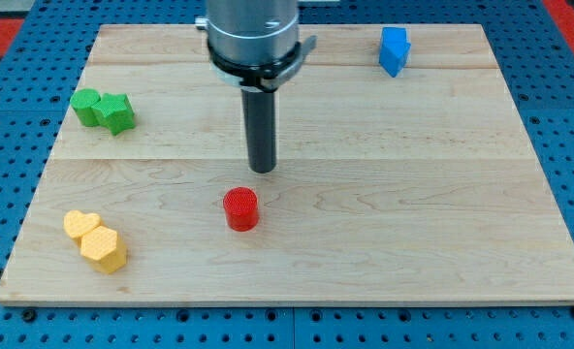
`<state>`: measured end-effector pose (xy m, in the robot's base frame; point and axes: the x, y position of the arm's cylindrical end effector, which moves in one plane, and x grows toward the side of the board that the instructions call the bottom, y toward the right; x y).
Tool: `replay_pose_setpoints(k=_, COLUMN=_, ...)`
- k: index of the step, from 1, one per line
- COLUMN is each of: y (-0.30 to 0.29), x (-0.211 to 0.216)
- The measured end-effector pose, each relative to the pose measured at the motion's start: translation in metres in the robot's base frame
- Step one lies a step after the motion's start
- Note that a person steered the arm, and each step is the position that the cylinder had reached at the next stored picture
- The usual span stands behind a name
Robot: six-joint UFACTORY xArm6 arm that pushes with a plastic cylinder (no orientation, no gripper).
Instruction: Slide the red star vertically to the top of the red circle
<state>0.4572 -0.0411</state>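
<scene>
Pale wooden board [384, 194] on a blue pegged bench carries a red cylindrical circle block [240, 208] at lower centre, green blocks [104, 110] at the left, yellow blocks [95, 238] at the lower left and two blue blocks [394, 50] at the upper right. My tip [262, 170], a bare rod holding nothing, stands just beyond the circle. No red star shows, possibly hidden behind the arm; I should find it first, then push it squarely from behind.

A: Where does my tip [262, 170] sit on the table [413, 194]?
B: Near the red circle [240, 208], toward the view's top, apart from it.
A: And the rest?
B: Green blocks [118, 113] touching at the view's left, yellow blocks [104, 248] touching bottom left, blue blocks [394, 50] top right.
</scene>
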Motion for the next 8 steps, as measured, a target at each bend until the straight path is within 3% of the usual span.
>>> replay_pose_setpoints(k=1, y=-0.03, x=0.029)
replay_pose_setpoints(k=2, y=-0.018, x=0.074)
replay_pose_setpoints(k=3, y=-0.007, x=0.067)
replay_pose_setpoints(k=4, y=-0.006, x=-0.002)
replay_pose_setpoints(k=6, y=0.089, x=-0.127)
replay_pose_setpoints(k=7, y=0.077, x=-0.218)
replay_pose_setpoints(k=8, y=0.029, x=-0.247)
